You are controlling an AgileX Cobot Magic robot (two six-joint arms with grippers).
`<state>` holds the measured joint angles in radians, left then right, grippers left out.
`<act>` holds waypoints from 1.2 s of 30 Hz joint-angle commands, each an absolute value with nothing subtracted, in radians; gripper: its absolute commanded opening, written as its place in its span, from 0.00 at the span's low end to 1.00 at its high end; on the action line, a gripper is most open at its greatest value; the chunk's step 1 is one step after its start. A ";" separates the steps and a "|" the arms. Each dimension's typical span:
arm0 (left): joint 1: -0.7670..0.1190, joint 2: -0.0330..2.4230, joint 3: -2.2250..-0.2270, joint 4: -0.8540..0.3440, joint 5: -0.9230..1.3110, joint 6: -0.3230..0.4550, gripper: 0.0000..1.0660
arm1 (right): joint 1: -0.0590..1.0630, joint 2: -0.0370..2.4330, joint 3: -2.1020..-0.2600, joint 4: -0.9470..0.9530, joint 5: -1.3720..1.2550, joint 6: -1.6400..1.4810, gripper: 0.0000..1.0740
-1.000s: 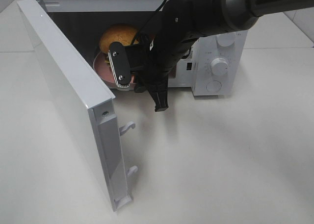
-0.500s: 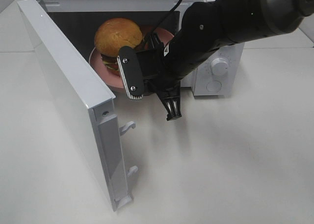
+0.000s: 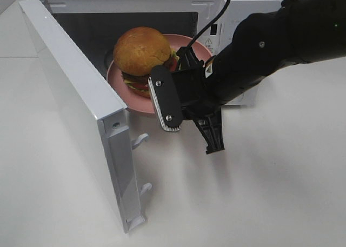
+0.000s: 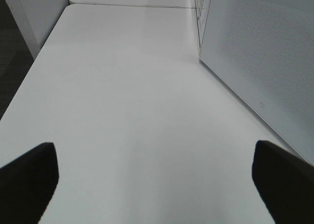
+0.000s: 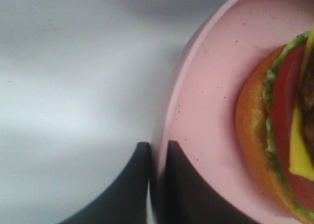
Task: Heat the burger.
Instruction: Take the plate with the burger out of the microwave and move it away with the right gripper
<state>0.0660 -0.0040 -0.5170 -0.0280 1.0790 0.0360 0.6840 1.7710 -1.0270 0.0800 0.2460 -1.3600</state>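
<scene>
The burger, with a golden domed bun and red and yellow layers, stands on a pink plate at the mouth of the open white microwave. My right gripper reaches in from the right and is shut on the plate's rim. The right wrist view shows its dark fingers pinching the pink rim, with the burger close beside them. My left gripper is open over bare table, its fingertips at the frame's lower corners; it does not show in the exterior view.
The microwave door stands swung open to the left, its latch hooks sticking out over the white table. The left wrist view shows the door's outer face. My right arm covers the microwave's control panel.
The right arm has drawn back toward the front right with the plate in its grip, bringing the burger from deep inside the cavity to its mouth. The left gripper has stayed open.
</scene>
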 commanded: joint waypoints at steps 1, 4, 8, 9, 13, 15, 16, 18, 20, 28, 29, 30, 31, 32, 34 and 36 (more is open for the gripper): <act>0.068 -0.017 -0.515 -0.032 1.070 0.036 0.94 | 0.671 1.721 -0.988 0.099 0.168 -1.310 0.00; 0.068 -0.017 -0.515 -0.032 1.070 0.036 0.94 | 0.680 1.694 -0.942 0.100 0.160 -1.310 0.00; 0.068 -0.017 -0.515 -0.032 1.070 0.036 0.94 | 0.680 1.652 -0.891 0.101 0.136 -1.287 0.00; 0.068 -0.017 -0.515 -0.032 1.070 0.036 0.94 | 0.680 1.640 -0.879 0.101 0.136 -1.279 0.00; 0.068 -0.017 -0.515 -0.032 1.070 0.036 0.94 | 0.680 1.587 -0.832 0.099 0.128 -1.260 0.00; 0.068 -0.017 -0.515 -0.032 1.070 0.036 0.94 | 0.680 1.547 -0.796 0.097 0.131 -1.258 0.00; 0.068 -0.017 -0.515 -0.032 1.070 0.036 0.94 | 0.680 1.547 -0.796 0.097 0.131 -1.258 0.00; 0.068 -0.017 -0.515 -0.032 1.070 0.036 0.94 | 0.680 1.522 -0.768 0.097 0.134 -1.257 0.00; 0.068 -0.017 -0.515 -0.032 1.070 0.036 0.94 | 0.680 1.481 -0.719 0.096 0.137 -1.257 0.00; 0.068 -0.017 -0.515 -0.032 1.070 0.036 0.94 | 0.680 1.345 -0.610 0.087 0.139 -1.220 0.00; 0.068 -0.017 -0.515 -0.032 1.070 0.036 0.94 | 0.680 1.345 -0.610 0.087 0.139 -1.220 0.00; 0.068 -0.017 -0.515 -0.032 1.070 0.036 0.94 | 0.680 1.306 -0.586 0.071 0.140 -1.188 0.00; 0.068 -0.017 -0.515 -0.032 1.070 0.036 0.94 | 0.680 1.306 -0.586 0.071 0.140 -1.188 0.00; 0.068 -0.017 -0.515 -0.032 1.070 0.036 0.94 | 0.680 1.272 -0.565 0.051 0.142 -1.157 0.00; 0.068 -0.017 -0.515 -0.032 1.070 0.036 0.94 | 0.680 1.241 -0.548 0.015 0.155 -1.123 0.00; 0.068 -0.017 -0.515 -0.032 1.070 0.036 0.94 | 0.680 1.225 -0.541 0.000 0.166 -1.102 0.00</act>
